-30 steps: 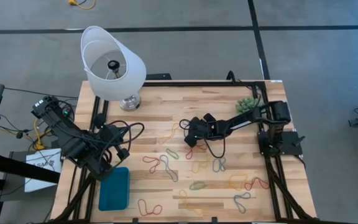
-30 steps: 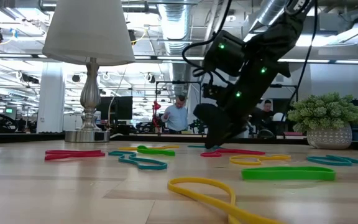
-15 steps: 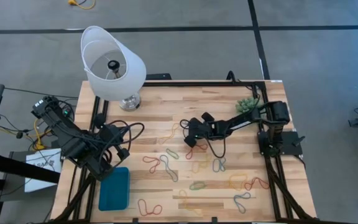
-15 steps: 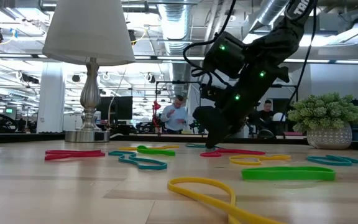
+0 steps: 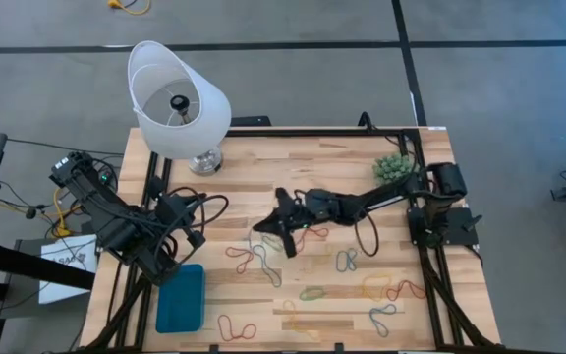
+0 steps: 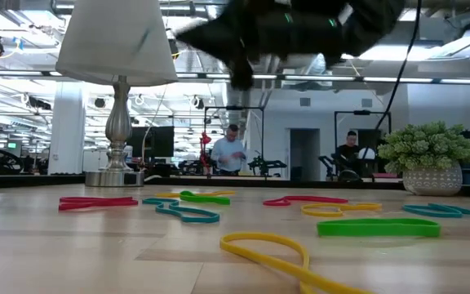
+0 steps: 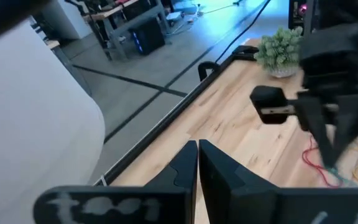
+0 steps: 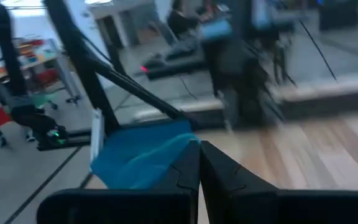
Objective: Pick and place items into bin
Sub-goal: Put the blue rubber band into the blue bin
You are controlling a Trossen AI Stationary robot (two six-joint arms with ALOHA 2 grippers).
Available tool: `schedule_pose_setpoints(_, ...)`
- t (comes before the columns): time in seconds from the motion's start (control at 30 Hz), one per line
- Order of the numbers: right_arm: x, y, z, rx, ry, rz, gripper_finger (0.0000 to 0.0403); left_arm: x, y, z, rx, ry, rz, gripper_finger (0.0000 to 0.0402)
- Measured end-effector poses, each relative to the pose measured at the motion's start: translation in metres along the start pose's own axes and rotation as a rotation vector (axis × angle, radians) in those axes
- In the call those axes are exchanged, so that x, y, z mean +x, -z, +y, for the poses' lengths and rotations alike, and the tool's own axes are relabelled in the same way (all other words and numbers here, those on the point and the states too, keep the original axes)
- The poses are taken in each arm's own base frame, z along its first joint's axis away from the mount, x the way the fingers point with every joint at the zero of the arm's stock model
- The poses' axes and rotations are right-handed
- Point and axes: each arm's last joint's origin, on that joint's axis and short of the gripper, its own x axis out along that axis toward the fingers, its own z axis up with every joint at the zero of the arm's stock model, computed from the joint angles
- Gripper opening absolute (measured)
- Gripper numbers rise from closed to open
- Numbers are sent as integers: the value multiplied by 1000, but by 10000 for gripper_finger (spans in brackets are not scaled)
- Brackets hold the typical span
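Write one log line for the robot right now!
right pincer: shut, high above bands | left pincer: shut, parked near bin

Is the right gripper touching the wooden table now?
Apart. The low view shows the right gripper high above the table, with open room between them.

I see right gripper (image 5: 271, 222) has lifted off the table & swung left toward the bin (image 5: 181, 297), fingers now closed, above bands.
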Motion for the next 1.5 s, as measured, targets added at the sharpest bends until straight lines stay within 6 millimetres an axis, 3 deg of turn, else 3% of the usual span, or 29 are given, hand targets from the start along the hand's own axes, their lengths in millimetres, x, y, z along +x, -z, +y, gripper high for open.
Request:
schedule_pose_setpoints(0.13, 33, -24, 25, -98, -88, -50, 0, 0, -2, 1, -3, -18, -44, 6)
schedule_pose_setpoints(0.23, 60, -27, 45, -125, -135, -25, 0, 1, -2, 1, 3, -23, -55, 6)
schedule_pose_setpoints(0.43, 120, -13, 68, -139, -186, 20, 0, 0, -4, 6, -1, -33, -94, 1)
schedule_pose_setpoints(0.73, 182, 13, 65, -138, -187, 39, 0, 5, -5, 11, 40, -41, -29, 0)
schedule_pose_setpoints(0.97, 204, 24, 54, -135, -170, 50, 0, 8, -5, 11, 44, -48, 2, 0)
schedule_pose_setpoints(1.2, 206, 10, 47, -174, -161, -24, 0, 8, -5, 11, 66, -48, 2, 0)
schedule_pose_setpoints(1.37, 199, -16, 42, -175, -171, -97, 0, 8, -5, 11, 67, -48, 2, 0)
schedule_pose_setpoints(1.5, 200, -12, 43, -175, -176, -89, 0, 8, -5, 11, 67, -50, -2, 0)
